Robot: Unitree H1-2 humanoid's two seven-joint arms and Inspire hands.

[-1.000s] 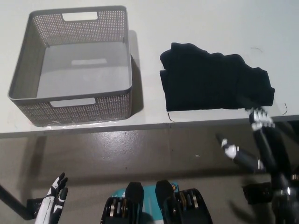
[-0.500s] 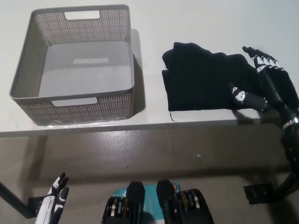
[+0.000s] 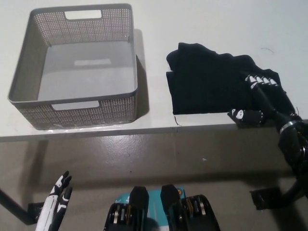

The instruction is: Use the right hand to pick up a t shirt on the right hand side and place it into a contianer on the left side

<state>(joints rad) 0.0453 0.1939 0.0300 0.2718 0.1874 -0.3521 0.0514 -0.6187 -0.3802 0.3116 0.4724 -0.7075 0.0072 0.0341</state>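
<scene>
A black folded t-shirt [image 3: 207, 84] lies on the white table, right of centre. My black right hand [image 3: 260, 98] hovers over the shirt's right front corner. Its fingertips [image 3: 260, 81] are still above the cloth, and the thumb sits apart at the table's front edge. The shirt lies flat, not lifted. A grey perforated basket [image 3: 135, 72] with cut-out handles stands on the left, nothing inside. My white left hand [image 3: 57, 209] hangs low at the bottom left, below the table, fingers straight.
The white table [image 3: 154, 122] ends in a front edge running across the middle of the picture, with grey floor below. A hand's width of bare tabletop separates basket and shirt.
My right hand rose from below the table edge, reached over the shirt's right side, then came down towards its right front corner with fingers bending. The shirt, basket and left hand stayed put.
</scene>
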